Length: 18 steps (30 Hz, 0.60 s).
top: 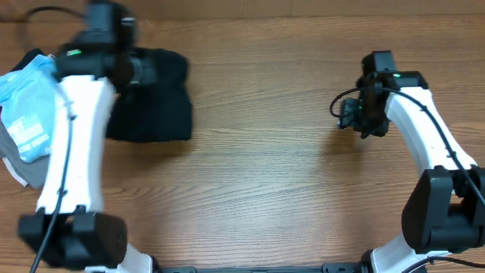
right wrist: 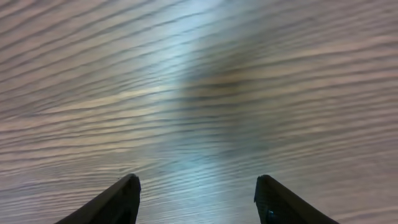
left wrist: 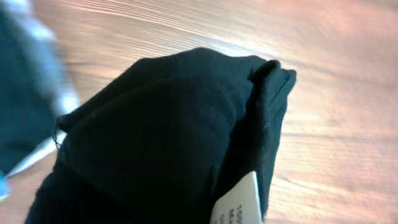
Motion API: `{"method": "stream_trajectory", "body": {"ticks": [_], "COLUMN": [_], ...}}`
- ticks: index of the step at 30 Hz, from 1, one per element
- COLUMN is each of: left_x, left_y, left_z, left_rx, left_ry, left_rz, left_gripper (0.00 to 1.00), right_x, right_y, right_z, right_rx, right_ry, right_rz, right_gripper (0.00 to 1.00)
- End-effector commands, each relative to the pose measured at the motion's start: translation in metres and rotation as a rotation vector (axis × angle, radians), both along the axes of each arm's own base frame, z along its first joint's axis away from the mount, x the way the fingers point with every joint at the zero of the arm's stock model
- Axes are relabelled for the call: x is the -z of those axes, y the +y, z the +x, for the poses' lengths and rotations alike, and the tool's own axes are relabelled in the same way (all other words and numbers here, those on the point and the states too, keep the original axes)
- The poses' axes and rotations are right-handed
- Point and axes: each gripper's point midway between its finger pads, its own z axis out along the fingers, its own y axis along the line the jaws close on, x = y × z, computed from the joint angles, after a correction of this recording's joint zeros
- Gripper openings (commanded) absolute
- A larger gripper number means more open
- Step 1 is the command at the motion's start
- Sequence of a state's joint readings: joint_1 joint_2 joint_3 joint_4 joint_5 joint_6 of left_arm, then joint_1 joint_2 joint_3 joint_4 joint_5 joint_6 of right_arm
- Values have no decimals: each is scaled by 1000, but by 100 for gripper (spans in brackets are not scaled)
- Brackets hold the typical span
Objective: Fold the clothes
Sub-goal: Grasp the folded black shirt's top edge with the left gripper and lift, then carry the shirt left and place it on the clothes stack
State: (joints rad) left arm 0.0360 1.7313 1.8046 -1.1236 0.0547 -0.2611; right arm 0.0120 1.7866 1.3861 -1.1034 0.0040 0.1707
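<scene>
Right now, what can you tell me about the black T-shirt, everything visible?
The black T-shirt is plain, soft, thin fabric, gathered into a compact, roughly squared bundle held above the table's left side. Close up, its layers overlap, showing a stitched hem and a small white label whose print is too blurred to read. It hangs near a light blue garment. The left gripper sits at its far edge, apparently shut on the fabric.

Stock on hand: one black T-shirt [top: 155, 98] bearing one white label [left wrist: 239, 202]; one light blue garment [top: 26, 98] and one grey garment [top: 23, 171], both at the left edge of one wooden table [top: 265, 189]; two robot arms, namely left arm [top: 76, 136] and right arm [top: 424, 129].
</scene>
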Motion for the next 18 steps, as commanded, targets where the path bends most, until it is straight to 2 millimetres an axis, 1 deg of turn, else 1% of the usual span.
{"method": "stream_trajectory", "body": {"ticks": [1, 4, 5, 6, 8, 9, 10, 11, 12, 16, 18], "left_x": [-28, -44, -48, -48, -45, -44, -41, -41, -41, -41, -36], "left_y": [55, 97, 119, 127, 153, 159, 176, 183, 200, 227, 239], "left_z": [-12, -19, -22, -24, -26, -27, -28, -28, -29, -29, -26], "left_rx": [-161, -238, -281, -299, -353, -366, -401, -417, -451, -502, -509], "left_ry": [-67, -123, -141, -145, -148, -149, -153, -158, -171, -204, -206], "left_rz": [21, 45, 59, 61, 68, 71, 75, 78, 84, 100, 112], "left_gripper": [4, 4, 4, 4, 4, 4, 4, 4, 4, 4, 4], "right_x": [-17, -17, -17, -17, -17, -17, -17, -17, -17, -16, -16], "right_y": [-16, -22, -22, -22, -22, -22, -22, -22, -22, -22, -22], "right_z": [3, 1, 0, 0, -1, -1, 0, -1, -1, -1, -1], "right_rx": [24, 41, 42, 42, 42, 42, 42, 42, 42, 42, 42], "right_ry": [-43, -37, -33, -32, -30, -30, -30, -30, -30, -26, -26], "right_rz": [-6, -6, -6, -6, -6, -6, -6, -6, -6, -6, -6], "right_gripper": [63, 63, 64, 63, 63, 63, 63, 63, 64, 63, 64]}}
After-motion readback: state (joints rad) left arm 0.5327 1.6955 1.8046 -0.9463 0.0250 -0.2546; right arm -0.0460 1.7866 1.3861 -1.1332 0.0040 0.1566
